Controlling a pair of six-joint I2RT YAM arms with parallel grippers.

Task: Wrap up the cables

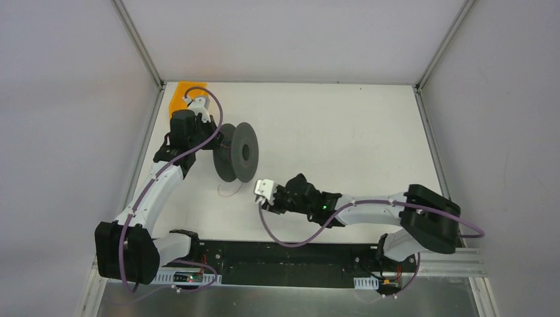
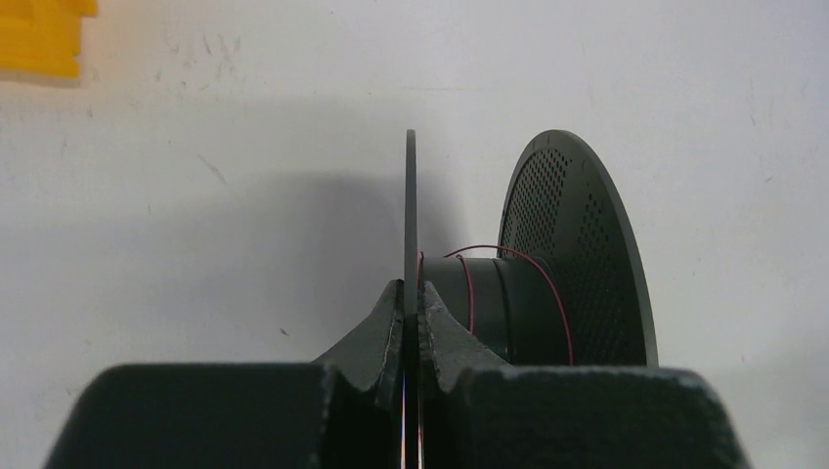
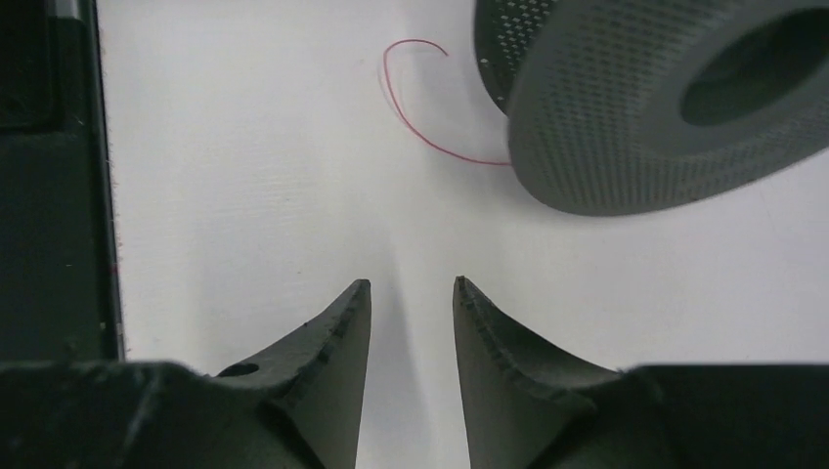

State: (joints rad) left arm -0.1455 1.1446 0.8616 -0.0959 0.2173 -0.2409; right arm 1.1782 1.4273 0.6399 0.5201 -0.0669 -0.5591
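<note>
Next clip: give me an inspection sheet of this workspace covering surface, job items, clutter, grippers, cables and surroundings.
Surface: white table, faint scuffs.
Job's things: dark grey spool on edge, a few turns of thin red wire on its hub; the loose end loops on the table beside it.
Clutter: orange block at the far left corner.
Grippers: left gripper shut on a spool flange; right gripper open, empty, short of the wire.
Cables: mauve cables run along both arms.
Surroundings: white walls, metal frame posts.

Overhead, two wrist close-ups; common spool
</note>
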